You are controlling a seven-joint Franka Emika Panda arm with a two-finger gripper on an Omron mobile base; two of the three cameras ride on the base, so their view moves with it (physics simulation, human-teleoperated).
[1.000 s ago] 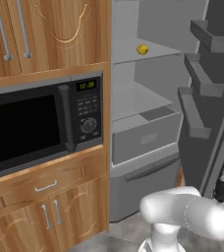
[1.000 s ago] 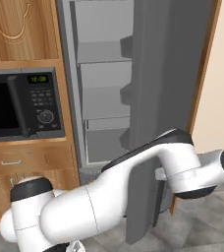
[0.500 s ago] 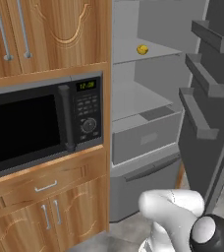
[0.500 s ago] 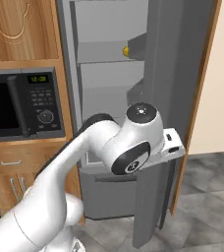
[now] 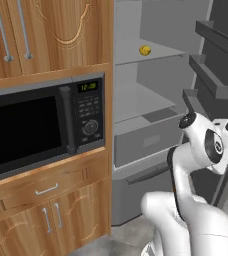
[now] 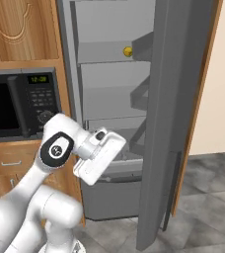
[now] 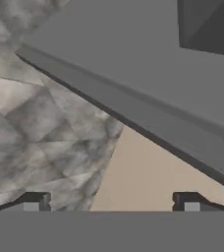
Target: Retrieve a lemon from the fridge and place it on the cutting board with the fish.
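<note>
Dark fingertips [image 7: 35, 201] of the gripper [image 7: 111, 203] stand wide apart at the bottom of the hand view, holding nothing, facing the grey fridge door's [image 6: 176, 113] lower edge, stone floor [image 7: 40, 133] and a beige wall. The fridge [image 5: 151, 85] stands open, its door swung out on the right. The lemon [image 5: 145, 50] sits on an upper shelf, high above and well apart from the hand.

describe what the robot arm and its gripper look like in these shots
The arm is glossy white with rounded, tubular links. Its joints carry dark round caps, one with a small white mark; a dark band shows between links in the left base view. The hand is a boxy white block. The gripper ends in two small dark fingertips with pale grey pads. No cables visible.
</note>
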